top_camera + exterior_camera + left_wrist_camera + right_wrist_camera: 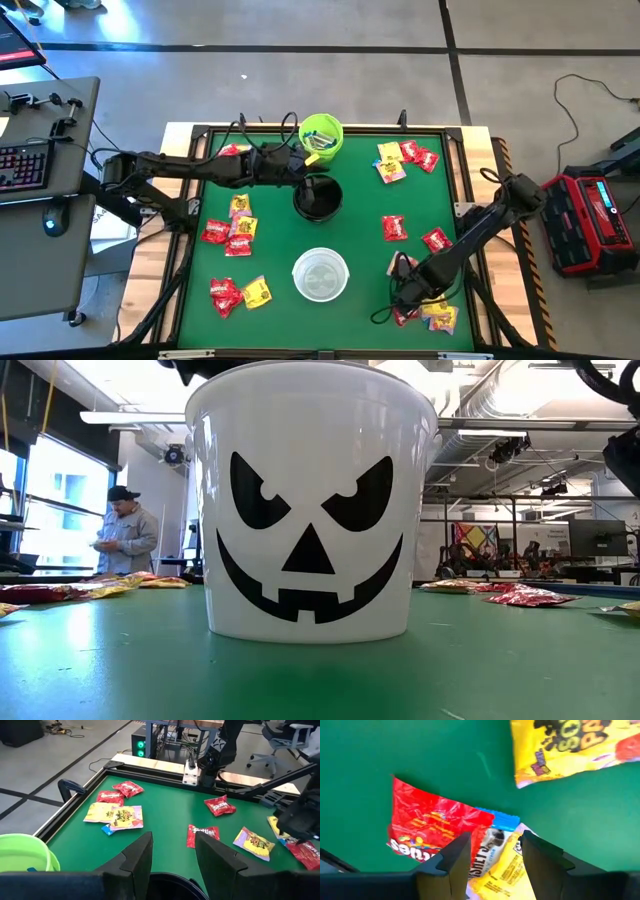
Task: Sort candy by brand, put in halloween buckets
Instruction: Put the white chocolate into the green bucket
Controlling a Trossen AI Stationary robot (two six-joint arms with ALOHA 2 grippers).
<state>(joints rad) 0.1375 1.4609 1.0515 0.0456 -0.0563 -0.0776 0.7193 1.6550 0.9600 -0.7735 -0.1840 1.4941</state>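
The left hand point(305, 168) hovers open and empty over the black bucket point(318, 197) at mid-bench, beside the green bucket point(321, 137) at the far edge. The right hand point(492, 847), open, holds nothing, low over candy point(437, 827) near the bench's near right corner. The white bucket point(320, 274) stands toward the near edge.

The surface point(360, 265) is green. One bucket point(322, 135) is lime green, one point(317, 197) black, and the white one point(310, 500) bears a black jack-o'-lantern face. Candy packets are mostly red point(432, 830) or yellow point(570, 745).
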